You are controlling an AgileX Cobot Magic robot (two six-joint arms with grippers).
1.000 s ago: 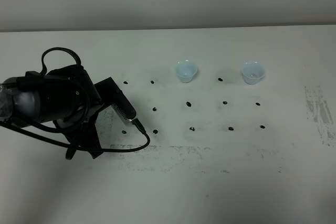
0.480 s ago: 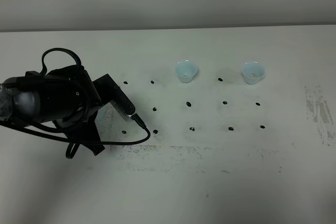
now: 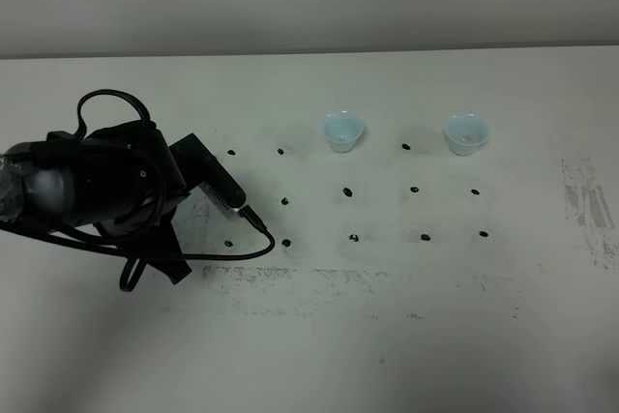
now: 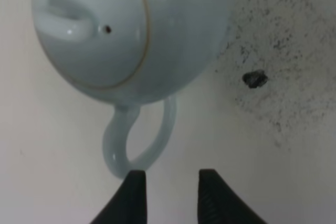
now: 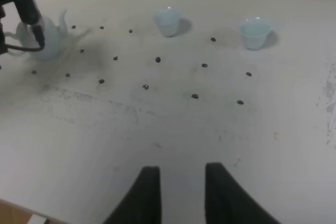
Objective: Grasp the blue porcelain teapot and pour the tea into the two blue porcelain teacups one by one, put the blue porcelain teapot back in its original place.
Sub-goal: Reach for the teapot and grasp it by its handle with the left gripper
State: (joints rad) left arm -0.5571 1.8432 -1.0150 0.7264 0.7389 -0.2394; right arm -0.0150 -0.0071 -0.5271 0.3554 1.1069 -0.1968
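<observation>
arm (image 3: 92, 186) hides the teapot (image 4: 131, 30) overhead; wrist view shows it before spread left gripper (image 4: 172, 176).

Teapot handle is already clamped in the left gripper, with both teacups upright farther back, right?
Not clamped: the left wrist view shows the left gripper open, the teapot handle just ahead of its fingertips, nothing between them. Both teacups are upright farther back.

White counter (image 3: 387, 355), grid of small black dots (image 3: 348, 192). Speckled grey scuffing (image 3: 290, 278) below the front row, another scuffed patch (image 3: 590, 210) far right.
</observation>
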